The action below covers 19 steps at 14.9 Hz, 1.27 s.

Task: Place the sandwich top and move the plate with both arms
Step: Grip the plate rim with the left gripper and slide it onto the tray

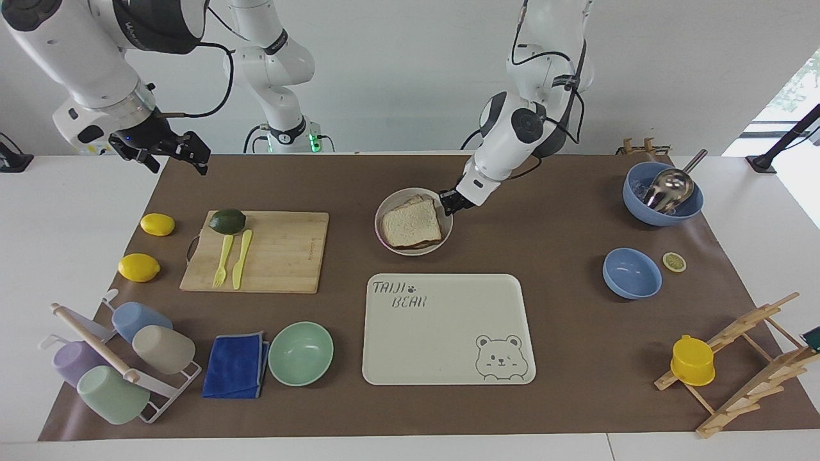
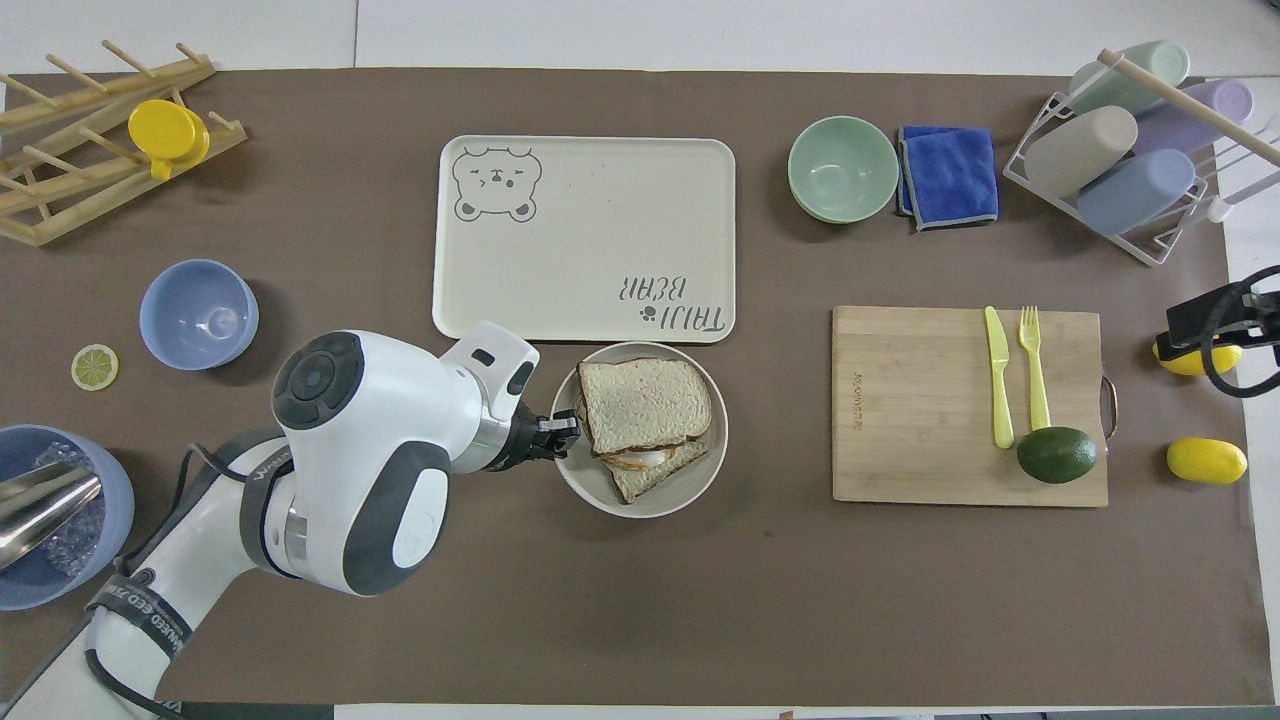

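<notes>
The sandwich top (image 1: 411, 224) (image 2: 645, 400), a plain white bread slice, lies on the lower sandwich layers on the small round plate (image 1: 410, 251) (image 2: 650, 500). My left gripper (image 1: 448, 203) (image 2: 560, 432) is shut on the plate's rim, on the side toward the left arm's end of the table. The plate sits between the robots and the bear tray, close to the tray's edge. My right gripper (image 1: 179, 163) (image 2: 1195, 322) hangs open with nothing in it, over the table's right-arm end, above a lemon.
The cream bear tray (image 1: 448, 333) lies just past the plate, farther from the robots. Toward the right arm's end are a cutting board (image 1: 275, 253) with avocado, knife and fork, two lemons (image 1: 139, 267), a green bowl (image 1: 300, 353) and a blue cloth. Two blue bowls (image 1: 631, 273) stand toward the left arm's end.
</notes>
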Tool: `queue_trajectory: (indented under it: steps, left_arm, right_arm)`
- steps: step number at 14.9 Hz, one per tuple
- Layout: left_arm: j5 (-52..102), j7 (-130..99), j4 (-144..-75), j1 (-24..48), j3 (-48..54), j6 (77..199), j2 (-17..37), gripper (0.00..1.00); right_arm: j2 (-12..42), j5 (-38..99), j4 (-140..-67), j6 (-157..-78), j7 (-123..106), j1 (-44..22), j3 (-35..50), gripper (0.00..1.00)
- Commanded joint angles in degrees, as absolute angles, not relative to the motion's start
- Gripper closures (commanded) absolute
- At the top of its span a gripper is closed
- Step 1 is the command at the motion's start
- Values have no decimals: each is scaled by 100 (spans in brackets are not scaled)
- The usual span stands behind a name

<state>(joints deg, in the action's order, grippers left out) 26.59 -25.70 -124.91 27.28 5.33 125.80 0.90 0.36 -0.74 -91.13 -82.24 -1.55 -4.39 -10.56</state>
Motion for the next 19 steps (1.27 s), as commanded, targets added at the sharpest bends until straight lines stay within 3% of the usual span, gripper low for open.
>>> queue_trajectory:
  steps: [1,3,9,14,19]
  left_arm:
    - [2690,-2514,-11710,2287,536,11780,114,100]
    - [2654,-2444,-10902,1944,536,11305,490,100]
    - [2461,-2443,-9538,1450,536,11215,1562,100]
    - [2234,-2426,-8062,1318,527,11311,3064,100]
    - [2092,-1786,-8172,1388,536,12102,3445,100]
  right_arm:
    - [44,-150,-9088,-8297,-325,-387,-1055,0]
    - [61,-150,-9053,-8288,-334,-238,-941,0]
    - [53,-150,-9026,-8244,-334,-62,-747,0]
    - [18,-114,-9061,-8200,-325,-62,-800,0]
    - [17,-132,-9070,-8253,-334,-62,-791,0]
